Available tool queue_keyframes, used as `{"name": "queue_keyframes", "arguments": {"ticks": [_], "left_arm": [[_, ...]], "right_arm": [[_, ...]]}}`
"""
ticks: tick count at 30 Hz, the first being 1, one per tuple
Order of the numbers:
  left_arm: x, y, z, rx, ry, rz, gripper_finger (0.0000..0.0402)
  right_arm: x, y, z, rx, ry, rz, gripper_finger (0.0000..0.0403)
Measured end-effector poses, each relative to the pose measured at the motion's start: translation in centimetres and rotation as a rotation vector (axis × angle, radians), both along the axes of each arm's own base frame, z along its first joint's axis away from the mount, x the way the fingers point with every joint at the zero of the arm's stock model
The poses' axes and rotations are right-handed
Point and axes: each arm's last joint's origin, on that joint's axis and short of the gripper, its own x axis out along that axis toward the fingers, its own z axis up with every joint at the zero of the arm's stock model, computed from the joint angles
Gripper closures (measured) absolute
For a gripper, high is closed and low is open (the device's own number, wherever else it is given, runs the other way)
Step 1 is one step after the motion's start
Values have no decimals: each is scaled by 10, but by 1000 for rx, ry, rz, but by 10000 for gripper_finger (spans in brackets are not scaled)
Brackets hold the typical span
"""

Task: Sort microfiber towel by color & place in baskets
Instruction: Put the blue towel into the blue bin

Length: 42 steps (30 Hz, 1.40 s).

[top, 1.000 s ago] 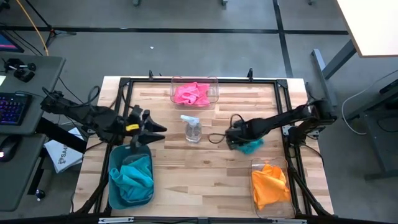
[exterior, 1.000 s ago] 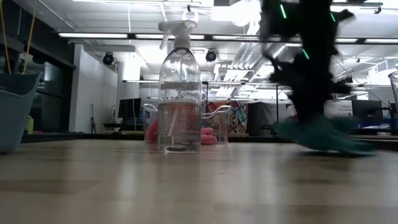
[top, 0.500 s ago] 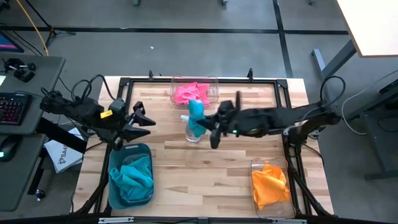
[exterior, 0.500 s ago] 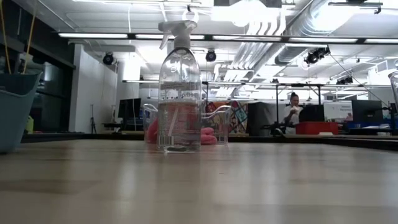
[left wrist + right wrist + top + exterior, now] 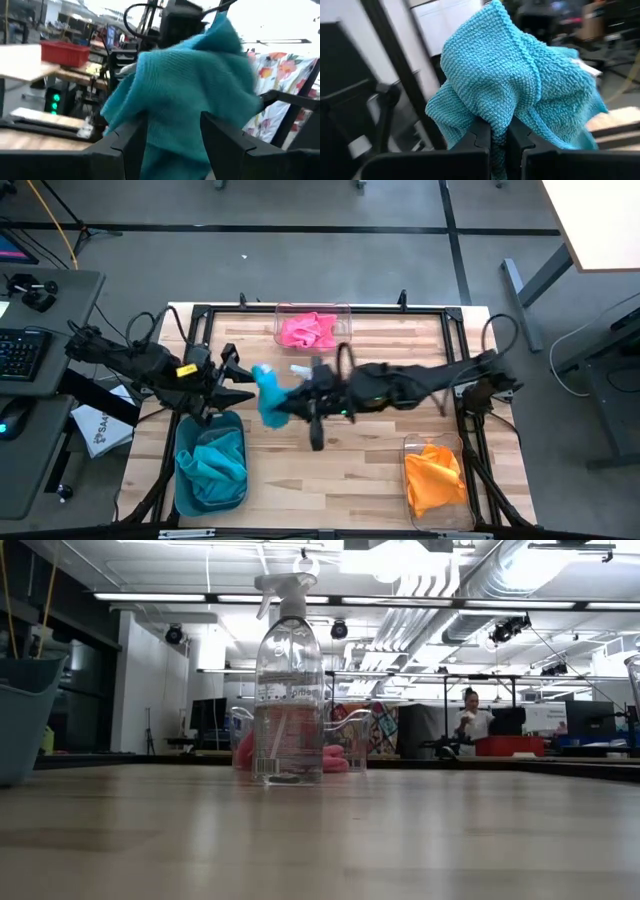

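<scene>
"While I stood by the table, what sat on its left side?"

"At the left front corner was the opaque teal basket (image 5: 208, 470) with a teal towel (image 5: 214, 460) heaped in it. Above its back edge hovered the left gripper (image 5: 238, 383), fingers spread apart and holding nothing (its tips pointed toward the middle of the table)."

"And just beyond it?"

"Another teal towel (image 5: 268, 395) hung in the air between the two arms, just off the left gripper's tips. The right gripper (image 5: 284, 406) had it pinched, jaws squeezed tight on a fold of the cloth, with the right arm stretched far across the table from the right edge."

"Was the cloth over the basket?"

"No, it was beside it, above bare wood, clear of the basket's rim."

"What else was there?"

"A clear spray bottle (image 5: 289, 680) stood upright near the middle, mostly under the arm when seen from above. Behind it, at the back edge, a clear basket (image 5: 313, 328) held a pink towel (image 5: 309, 331). At the right front corner a second clear basket (image 5: 436, 480) held an orange towel (image 5: 433, 475). A person (image 5: 468, 723) sat far off in the room."
</scene>
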Motion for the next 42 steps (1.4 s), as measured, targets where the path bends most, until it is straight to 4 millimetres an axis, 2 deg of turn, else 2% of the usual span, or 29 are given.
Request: {"name": "queue_keyframes", "arguments": {"ticks": [2,5,11,17,24,32,35,40,42], "left_arm": [[5,-3,-3,-22,18,-23,229],[10,-7,-5,-50,33,-103,229],[18,-14,1,-69,-61,-203,229],[26,-19,5,-60,-157,-272,229],[42,-27,3,-96,-209,-339,229],[58,-29,-4,-80,-227,-368,232],[58,-27,-4,-71,-224,-373,262],[54,-18,-2,-52,-212,-390,381],[49,-12,0,-51,-183,-382,385]], "right_arm": [[10,-1,-1,-6,-4,38,400],[16,-4,5,-9,-30,72,400],[13,-5,17,-8,-70,168,400],[13,-4,17,8,-73,199,400],[13,-4,20,33,-104,213,400],[18,-2,15,69,-92,235,397],[18,-3,16,71,-94,232,377],[16,-5,18,96,-96,214,309],[16,-5,18,86,-94,191,275]]}}
